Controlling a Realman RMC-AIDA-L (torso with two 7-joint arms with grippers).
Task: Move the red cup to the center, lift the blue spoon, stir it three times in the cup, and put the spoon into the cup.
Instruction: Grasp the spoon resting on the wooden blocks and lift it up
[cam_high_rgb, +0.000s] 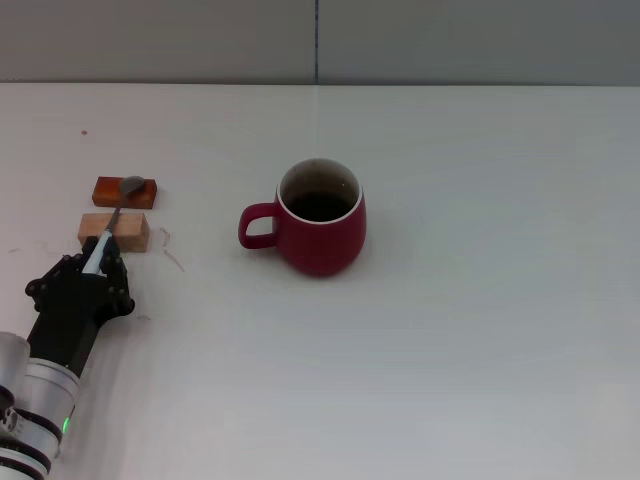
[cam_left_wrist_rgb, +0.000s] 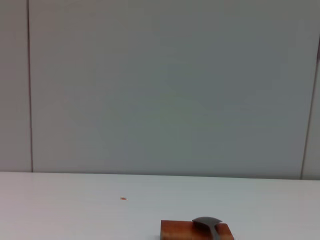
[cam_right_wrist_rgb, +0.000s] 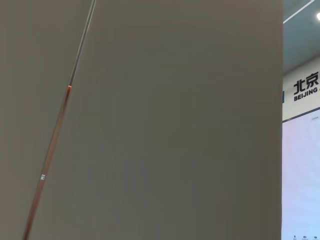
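The red cup (cam_high_rgb: 318, 222) stands upright near the middle of the white table (cam_high_rgb: 480, 330), its handle pointing to my left. The blue spoon (cam_high_rgb: 110, 222) lies across two small wooden blocks at the left, with its grey bowl on the farther block. The bowl also shows in the left wrist view (cam_left_wrist_rgb: 212, 226). My left gripper (cam_high_rgb: 98, 262) is at the near end of the spoon's light blue handle, and its black fingers sit close against both sides of the handle. The right gripper is out of view.
A red-brown block (cam_high_rgb: 105, 192) and a pale wooden block (cam_high_rgb: 130, 232) hold the spoon up; the red-brown one shows in the left wrist view (cam_left_wrist_rgb: 175, 231). A grey wall (cam_high_rgb: 320, 40) runs behind the table's far edge.
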